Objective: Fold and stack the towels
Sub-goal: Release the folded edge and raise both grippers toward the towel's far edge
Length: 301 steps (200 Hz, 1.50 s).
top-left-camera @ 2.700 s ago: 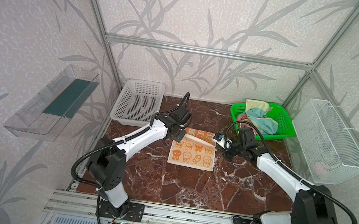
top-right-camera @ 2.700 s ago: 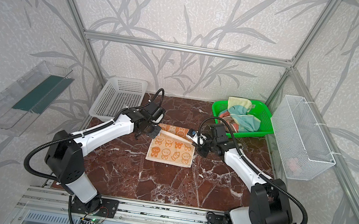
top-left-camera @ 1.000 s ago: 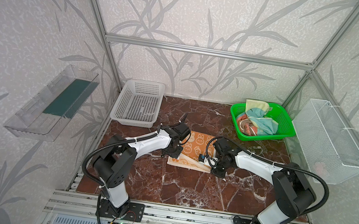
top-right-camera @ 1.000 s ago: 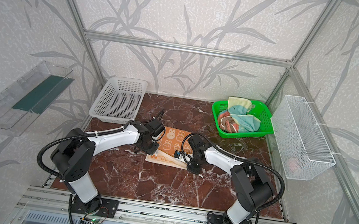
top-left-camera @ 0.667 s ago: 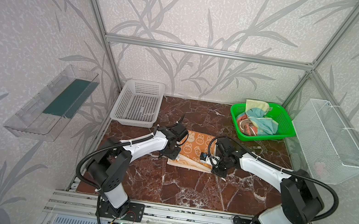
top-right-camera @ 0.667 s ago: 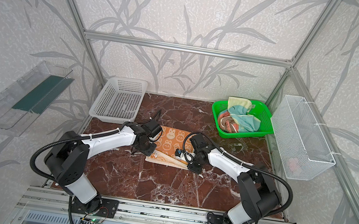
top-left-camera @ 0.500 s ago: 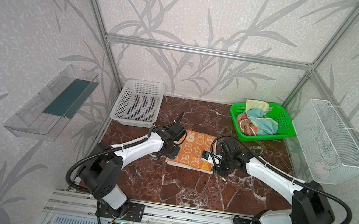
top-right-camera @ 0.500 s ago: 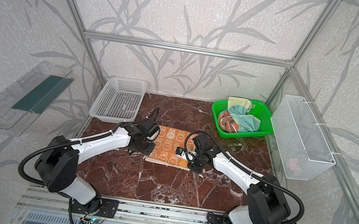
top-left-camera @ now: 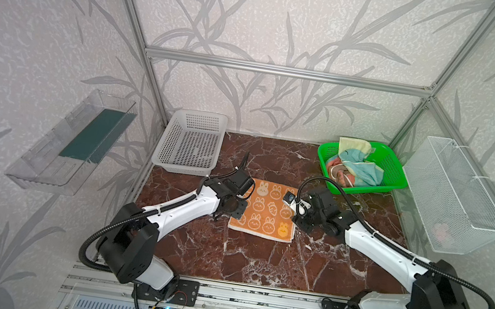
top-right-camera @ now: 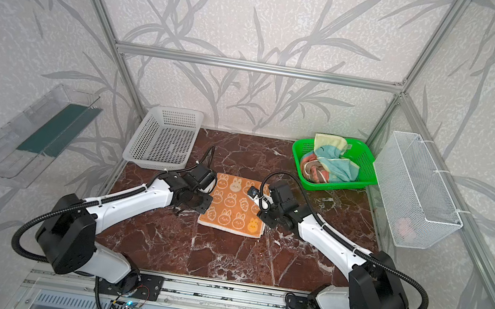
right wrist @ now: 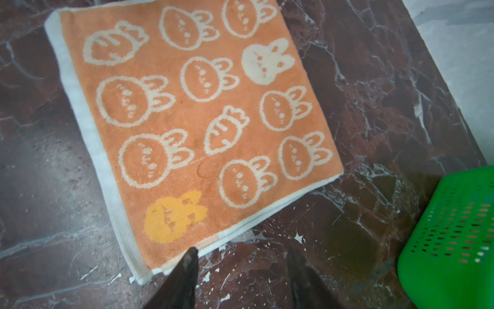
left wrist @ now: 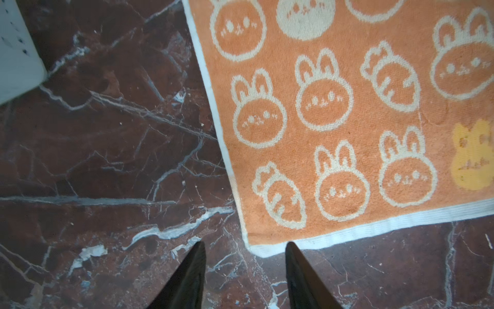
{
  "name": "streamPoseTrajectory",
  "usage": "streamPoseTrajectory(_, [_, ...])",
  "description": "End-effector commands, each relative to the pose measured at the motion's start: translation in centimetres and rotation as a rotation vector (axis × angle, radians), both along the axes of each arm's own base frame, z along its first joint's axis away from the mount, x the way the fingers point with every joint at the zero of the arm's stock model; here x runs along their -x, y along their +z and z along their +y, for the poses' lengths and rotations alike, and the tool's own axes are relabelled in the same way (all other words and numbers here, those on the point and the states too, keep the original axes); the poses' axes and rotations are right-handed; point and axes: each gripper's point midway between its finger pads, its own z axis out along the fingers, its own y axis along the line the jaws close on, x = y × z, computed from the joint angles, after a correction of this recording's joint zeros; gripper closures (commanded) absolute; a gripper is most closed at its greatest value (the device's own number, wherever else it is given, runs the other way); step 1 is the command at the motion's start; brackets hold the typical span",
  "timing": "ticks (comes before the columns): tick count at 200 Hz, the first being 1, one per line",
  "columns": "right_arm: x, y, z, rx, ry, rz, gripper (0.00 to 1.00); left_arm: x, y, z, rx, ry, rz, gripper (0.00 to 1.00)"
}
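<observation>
Orange terry towel with white bunnies and carrots [top-left-camera: 266, 209] is lying flat mid-table on the reddish-brown marble tabletop [top-left-camera: 256, 263]. It is doubled over, with two layers showing at its edge in the right wrist view.

Left gripper [left wrist: 244, 247] is hovering just off one near corner, jaws apart, nothing between them. Right gripper [right wrist: 240, 250] is sitting at the other near corner, jaws likewise parted and empty.

A pale yellow-and-teal cloth [top-left-camera: 357, 165] and a salmon-pink cloth [top-left-camera: 336, 172] are lying crumpled in the green perforated plastic basket [top-left-camera: 400, 181].

Judging the towel light, limp, and likely to slide on polished stone. Pinching both layers at the hemmed corners is looking best.
</observation>
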Motion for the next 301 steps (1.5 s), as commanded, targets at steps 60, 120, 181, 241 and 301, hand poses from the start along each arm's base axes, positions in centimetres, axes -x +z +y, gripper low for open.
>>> streamPoseTrajectory(60, [-7.6, 1.2, -1.7, -0.020, -0.240, 0.041, 0.36, -10.3, 2.8, -0.5, 0.052, 0.048, -0.129, 0.37])
streamPoseTrajectory(120, [-10.4, -1.4, -1.6, 0.043, -0.183, 0.108, 0.37, -14.9, -0.9, -0.7, -0.069, -0.068, -0.025, 0.35])
streamPoseTrajectory(181, [-12.7, -3.9, -2.4, 0.052, -0.221, 0.234, 0.39, -17.2, -3.7, -0.5, -0.170, -0.084, 0.039, 0.38])
streamPoseTrajectory(241, [-14.4, -5.6, -2.6, 0.055, -0.206, 0.305, 0.44, -17.6, -4.4, -0.5, -0.184, -0.082, 0.066, 0.39])
streamPoseTrajectory(301, [-15.0, -7.3, -2.2, 0.076, -0.181, 0.343, 0.48, -17.4, -4.0, -0.5, -0.180, -0.089, 0.067, 0.39])
